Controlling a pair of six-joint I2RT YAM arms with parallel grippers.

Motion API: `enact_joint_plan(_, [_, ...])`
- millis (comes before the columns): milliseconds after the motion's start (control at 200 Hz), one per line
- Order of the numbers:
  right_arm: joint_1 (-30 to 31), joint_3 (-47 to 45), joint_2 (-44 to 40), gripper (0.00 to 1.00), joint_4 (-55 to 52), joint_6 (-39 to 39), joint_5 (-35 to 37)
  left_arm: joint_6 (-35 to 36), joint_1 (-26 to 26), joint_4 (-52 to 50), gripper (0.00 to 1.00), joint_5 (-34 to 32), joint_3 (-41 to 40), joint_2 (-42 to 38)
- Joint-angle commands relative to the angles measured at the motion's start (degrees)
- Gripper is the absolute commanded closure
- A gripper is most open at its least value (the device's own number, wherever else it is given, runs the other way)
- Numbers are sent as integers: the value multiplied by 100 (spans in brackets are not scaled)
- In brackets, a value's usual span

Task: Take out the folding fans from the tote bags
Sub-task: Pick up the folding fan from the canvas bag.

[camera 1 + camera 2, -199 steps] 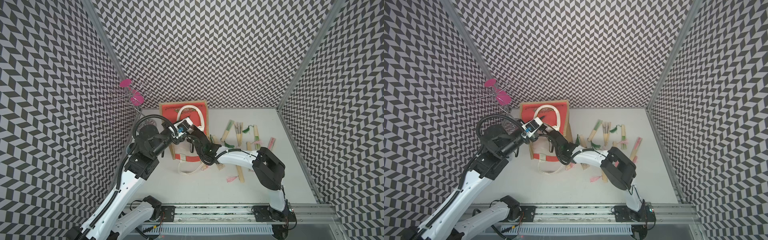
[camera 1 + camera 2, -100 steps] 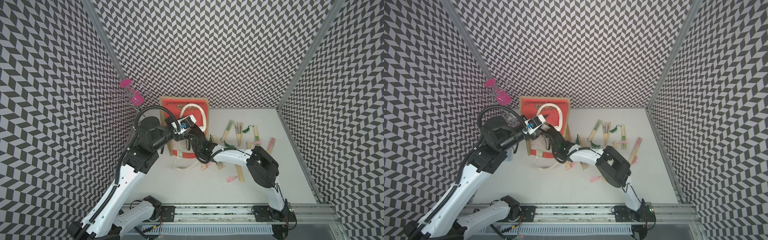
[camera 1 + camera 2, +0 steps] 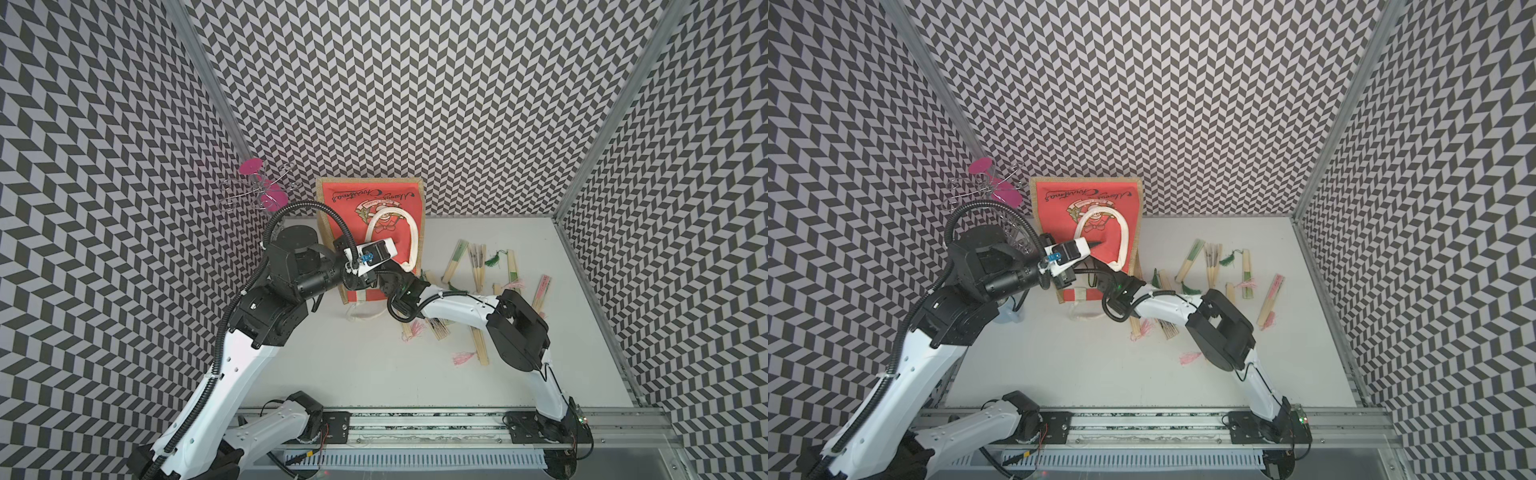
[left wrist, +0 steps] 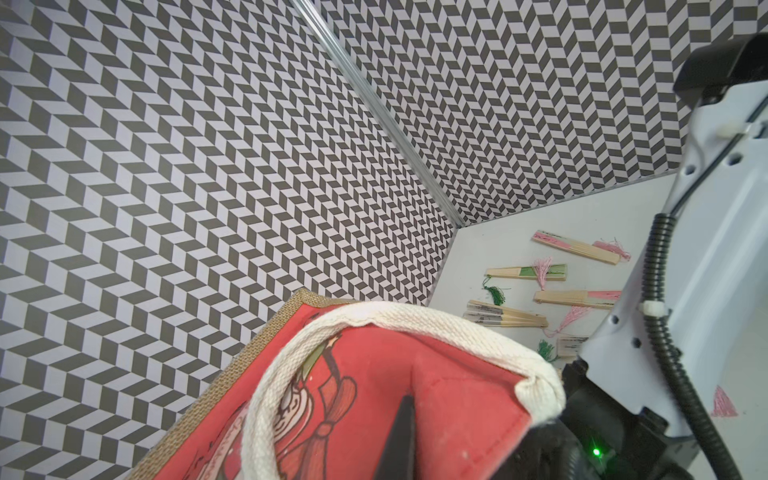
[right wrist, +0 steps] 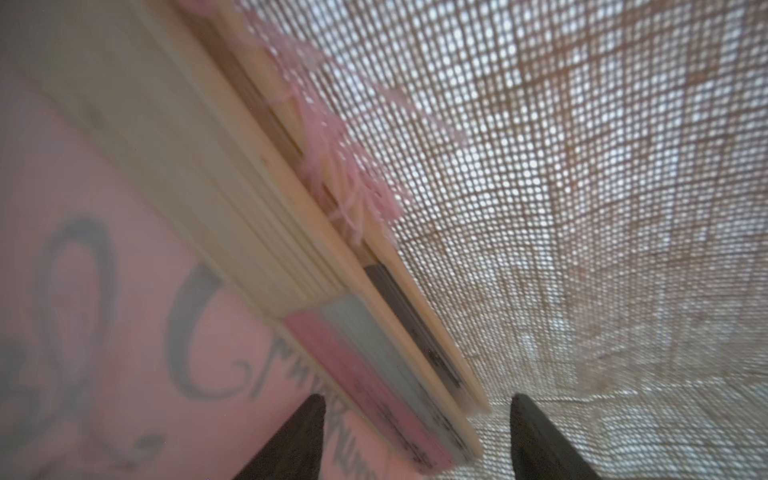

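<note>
The tan jute tote bag [image 3: 370, 199] with its red printed panel stands tipped up against the back wall in both top views [image 3: 1084, 195]. My left gripper [image 4: 405, 403] is shut on the bag's red fabric by the cream handle [image 4: 415, 324]. The right arm's wrist [image 3: 405, 291] reaches into the bag's mouth, which hides its gripper from above. In the right wrist view my right gripper [image 5: 415, 399] stands open inside the bag. A closed pink-and-blue fan [image 5: 374, 353] and a black-papered fan [image 5: 415, 316] with a pink tassel [image 5: 345, 174] lie between its fingers. Several folding fans [image 3: 477, 266] lie on the table.
A pink wire ornament [image 3: 257, 191] stands on the table by the left wall. The loose fans [image 3: 1271, 299] spread from beside the bag to the right wall, some under the right arm's forearm [image 3: 457, 311]. A metal rail [image 3: 415, 428] runs along the front edge.
The left arm has lifted the bag's mouth, and the bag now stands steeper against the back wall. The right wrist has gone further into the bag and its jaws have widened.
</note>
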Motion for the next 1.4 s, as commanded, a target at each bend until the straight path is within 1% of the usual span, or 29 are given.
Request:
enact_joint_plan(0, [-13, -476, 93, 28, 2607, -1349, 359, 101, -289, -631, 100, 407, 142, -12])
enact_joint_plan(45, [15, -604, 105, 26, 2959, -1474, 289, 309, -349, -722, 100, 549, 85, -41])
enact_joint_plan(80, [5, -584, 122, 26, 2744, -1327, 254, 463, -352, -654, 100, 675, -48, -88])
enact_joint_plan(110, [-12, -512, 155, 27, 2478, -1189, 263, 469, -352, -468, 100, 610, -199, -121])
enact_joint_plan(140, [-22, -451, 215, 27, 2458, -1212, 306, 419, -352, -415, 100, 571, -237, -97])
enact_joint_plan(205, [-31, -368, 353, 26, 3085, -1654, 419, 434, -389, -881, 100, 712, 82, 102])
enact_joint_plan(230, [-38, -332, 395, 26, 3177, -1739, 433, 474, -422, -1058, 100, 710, 202, 170])
enact_joint_plan(270, [-57, -284, 418, 26, 2994, -1698, 430, 481, -492, -1121, 100, 585, 250, 201])
enact_joint_plan(341, [-93, -218, 418, 26, 2628, -1497, 401, 399, -520, -898, 100, 351, 88, 108])
enact_joint_plan(426, [-106, -240, 435, 28, 2572, -1491, 350, 458, -549, -970, 100, 435, 41, 53])
enact_joint_plan(526, [-108, -350, 382, 32, 2139, -1293, 198, 812, -580, -1112, 100, 922, 15, -99])
enact_joint_plan(601, [-98, -468, 250, 41, 1621, -913, 114, 1153, -580, -1059, 100, 1313, -176, -414])
enact_joint_plan(671, [-93, -535, 136, 49, 1296, -614, 116, 1215, -580, -751, 100, 1445, -448, -785])
enact_joint_plan(771, [-63, -619, 16, 53, 1309, -521, 167, 1027, -580, -428, 100, 1303, -648, -1077])
enact_joint_plan(811, [-46, -651, -11, 56, 1480, -591, 219, 903, -580, -376, 100, 1175, -622, -1053])
enact_joint_plan(922, [41, -787, -175, 57, 1756, -607, 309, 260, -580, 31, 100, 542, -491, -781])
enact_joint_plan(1007, [130, -936, -417, 55, 1410, -119, 323, -314, -580, 485, 100, -243, -455, -557])
enact_joint_plan(1057, [158, -962, -592, 55, 775, 518, 330, -576, -580, 735, 100, -717, -473, -474])
enact_joint_plan(1107, [153, -1008, -809, 55, 48, 1218, 192, -747, -572, 959, 100, -1027, -505, -449])
enact_joint_plan(1142, [154, -1068, -961, 55, -240, 1710, 96, -825, -572, 1075, 100, -1184, -519, -449])
enact_joint_plan(1187, [155, -1182, -1153, 55, -488, 2095, -34, -923, -572, 1184, 100, -1383, -511, -449])
enact_joint_plan(1252, [132, -1196, -1354, 53, -1022, 2571, -351, -932, -562, 1153, 100, -1413, -429, -419])
enact_joint_plan(1302, [97, -1120, -1487, 50, -1584, 2938, -785, -880, -554, 1059, 100, -1244, -376, -389])
enact_joint_plan(1397, [3, -839, -1577, 45, -2486, 3377, -1494, -780, -557, 939, 100, -848, -343, -380])
